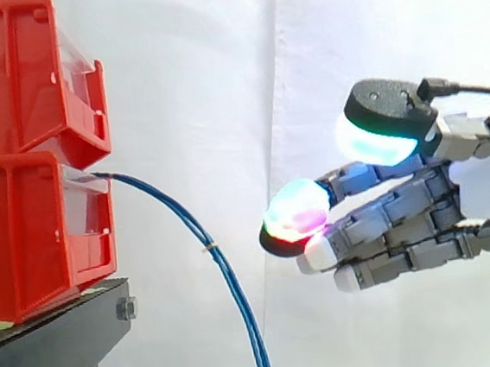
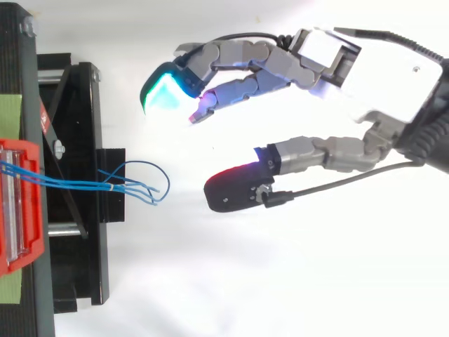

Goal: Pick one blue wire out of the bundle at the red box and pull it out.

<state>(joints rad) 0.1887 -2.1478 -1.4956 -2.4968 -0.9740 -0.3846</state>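
hand (image 2: 337, 60) spread, blue wires (image 1: 208, 245) untouched

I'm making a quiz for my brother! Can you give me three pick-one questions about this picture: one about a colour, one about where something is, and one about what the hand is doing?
1. What colour are the bins?
A) green B) red C) yellow

2. In the side view, where is the hand?
A) right of the wires B) left of the bins C) inside a bin

3. What is the hand doing?
A) squeezing a wire B) pushing a bin C) open, holding nothing

Answers:
1 B: both stacked bins are red.
2 A: the hand hangs right of the wires, apart from them.
3 C: its fingers are spread with nothing between them.
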